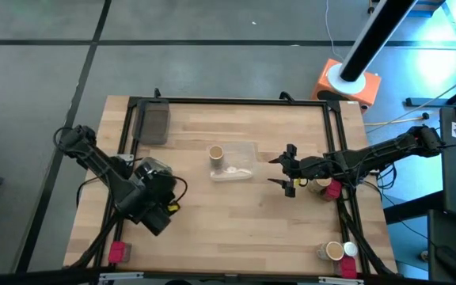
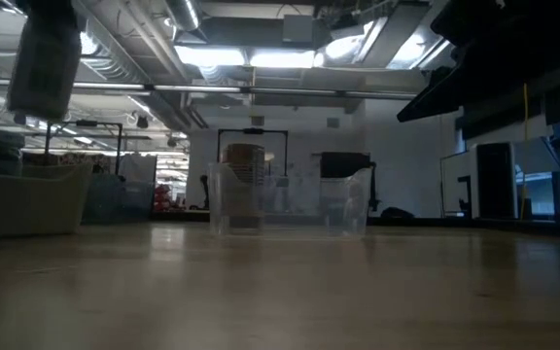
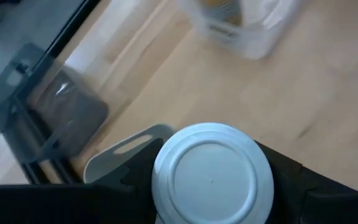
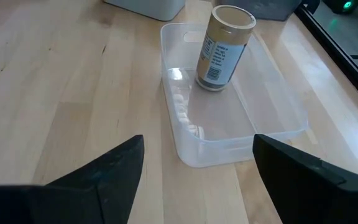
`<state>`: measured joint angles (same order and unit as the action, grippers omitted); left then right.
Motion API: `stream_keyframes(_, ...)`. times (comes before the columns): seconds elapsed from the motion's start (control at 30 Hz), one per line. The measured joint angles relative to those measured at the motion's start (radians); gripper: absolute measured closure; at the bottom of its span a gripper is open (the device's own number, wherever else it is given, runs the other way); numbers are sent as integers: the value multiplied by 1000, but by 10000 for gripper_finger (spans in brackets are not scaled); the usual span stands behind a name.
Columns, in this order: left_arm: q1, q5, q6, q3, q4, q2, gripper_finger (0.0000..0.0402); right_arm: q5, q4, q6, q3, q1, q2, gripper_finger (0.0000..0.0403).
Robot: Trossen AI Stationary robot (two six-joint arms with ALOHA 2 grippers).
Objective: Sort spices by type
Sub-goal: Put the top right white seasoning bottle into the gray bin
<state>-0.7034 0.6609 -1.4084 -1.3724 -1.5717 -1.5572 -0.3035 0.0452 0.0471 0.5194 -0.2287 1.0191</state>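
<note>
A white round-capped spice jar [image 3: 213,177] sits between my left gripper's [image 3: 211,199] dark fingers, its cap facing the wrist camera. That gripper [image 1: 150,170] is over the table's left part. A tan cork-topped jar [image 4: 224,46] stands upright in a clear tray [image 4: 272,118] at the table's middle [image 1: 233,162]. My right gripper [image 1: 282,170] is open, tilted downward, just right of that tray and touching nothing. More spice jars stand at the right edge [image 1: 327,188] and the near-right corner [image 1: 339,253]. My left gripper holds the white-capped jar between its two fingers, one dark finger [image 3: 135,180] on each side of the body under the cap [image 3: 213,177]. The cap hides the place of contact. The jar is off the table, with bare wood behind it.
A dark grey tray [image 1: 153,123] lies at the far-left corner, also in the left wrist view [image 3: 61,115]. A black frame [image 1: 228,100] runs round the table's edges. Bare wood [image 1: 236,229] lies between the trays and the near edge. An orange device [image 1: 347,83] stands beyond the far-right corner.
</note>
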Motion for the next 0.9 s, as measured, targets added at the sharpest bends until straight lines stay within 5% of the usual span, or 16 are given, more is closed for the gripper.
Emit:
stream_keyframes(0.5, -16, 1, -138, 351, 194, 221, 216, 0, -32, 0, 0, 0, 0, 102)
stream_keyframes(0.9, -16, 28, -232, 500, 259, 231, 207, 0, -32, 0, 0, 0, 0, 102)
